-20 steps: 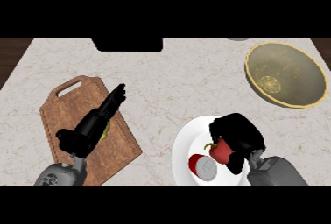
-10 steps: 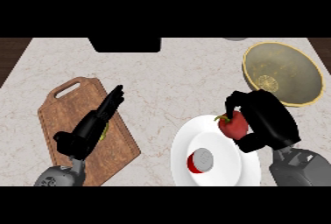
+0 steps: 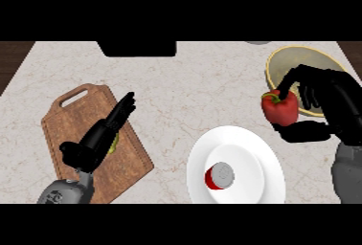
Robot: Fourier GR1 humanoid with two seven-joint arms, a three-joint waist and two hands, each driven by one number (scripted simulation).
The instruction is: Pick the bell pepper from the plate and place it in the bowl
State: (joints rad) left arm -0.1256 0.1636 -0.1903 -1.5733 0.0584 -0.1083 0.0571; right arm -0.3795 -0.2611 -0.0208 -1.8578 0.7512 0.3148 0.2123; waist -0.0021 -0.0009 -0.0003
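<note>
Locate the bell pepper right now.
In the head view the bell pepper is at the right, held in the right hand, off the plate and at the near-left rim of the bowl.

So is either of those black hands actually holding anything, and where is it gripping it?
The right hand holds the red bell pepper, fingers over its stem end, thumb under its base. The left hand holds nothing.

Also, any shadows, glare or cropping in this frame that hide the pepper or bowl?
Head view: even light, no glare; the bell pepper shows clearly in the right hand, whose fingers cover part of the bowl; the picture's right edge crops that hand.
</note>
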